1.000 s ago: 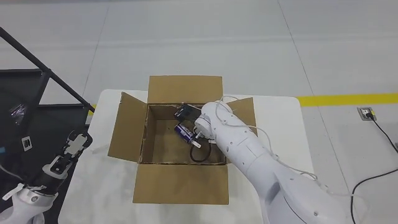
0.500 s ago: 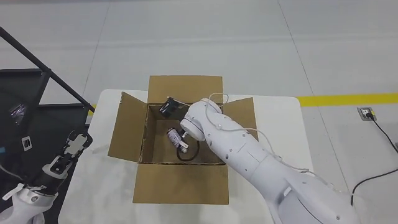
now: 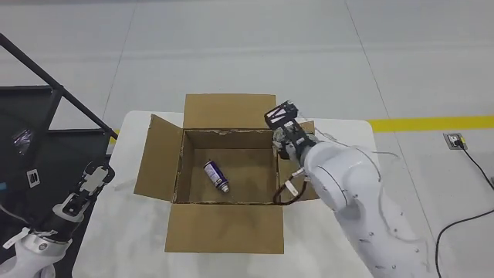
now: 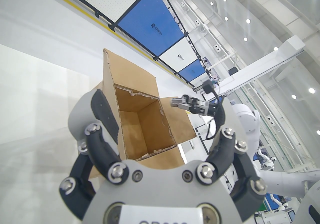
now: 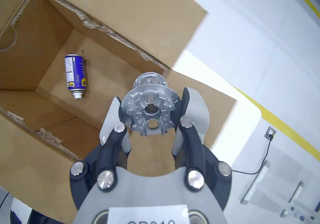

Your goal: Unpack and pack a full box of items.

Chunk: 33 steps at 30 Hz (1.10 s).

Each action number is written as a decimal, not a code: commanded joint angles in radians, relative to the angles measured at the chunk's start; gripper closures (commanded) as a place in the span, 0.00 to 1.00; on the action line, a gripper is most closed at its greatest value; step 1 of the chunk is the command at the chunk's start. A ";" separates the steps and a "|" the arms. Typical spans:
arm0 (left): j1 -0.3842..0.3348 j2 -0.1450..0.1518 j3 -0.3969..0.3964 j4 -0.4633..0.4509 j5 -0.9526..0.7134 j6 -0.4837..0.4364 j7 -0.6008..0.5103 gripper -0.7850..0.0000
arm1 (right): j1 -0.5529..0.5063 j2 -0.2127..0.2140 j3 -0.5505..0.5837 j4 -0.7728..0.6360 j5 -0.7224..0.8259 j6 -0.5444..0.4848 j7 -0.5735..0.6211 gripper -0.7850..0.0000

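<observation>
Unpacking step, by the look of it: right gripper (image 5: 152, 105) closed snugly on a metal hub (image 5: 147, 115), held above the far right corner of the cardboard box (image 3: 230, 228), over the right flap. Best to move rightward, clear of the flap's ragged edge, then lower onto the table (image 3: 351, 154) to the right of the box and set down on the broad flange face rather than the narrow end. Worth gripping firmly: cast grey metal, probably heavy, ribbed and notched round a central bore, with curved flanks liable to slip between the pads. Lying on its side on the box floor, left of middle: a spray can (image 3: 216, 176), blue-labelled, smooth, round, apt to roll if nudged. Corrugated walls, torn rims, soft enough to snag on. Left gripper (image 4: 162, 120) wide open and empty, parked off the near left corner of the table.
</observation>
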 commanded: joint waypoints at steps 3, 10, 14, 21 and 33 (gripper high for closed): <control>0.000 0.000 0.000 0.000 0.000 0.000 0.000 0.00 | -0.171 0.026 0.244 -0.164 0.043 -0.025 -0.022 1.00; 0.000 0.000 0.000 0.000 0.000 0.000 0.000 0.00 | -0.199 0.048 0.421 -0.008 0.136 -0.101 0.013 1.00; 0.000 0.000 0.000 0.000 0.000 0.000 0.000 0.00 | -0.138 0.057 0.464 0.207 0.192 -0.133 -0.003 1.00; 0.000 0.000 0.000 0.000 0.000 0.000 0.000 0.00 | -0.021 0.068 0.439 0.474 0.162 -0.125 0.007 1.00; 0.000 0.000 0.000 0.000 0.000 0.000 0.000 0.00 | 0.124 0.068 0.329 0.755 0.080 -0.064 0.013 1.00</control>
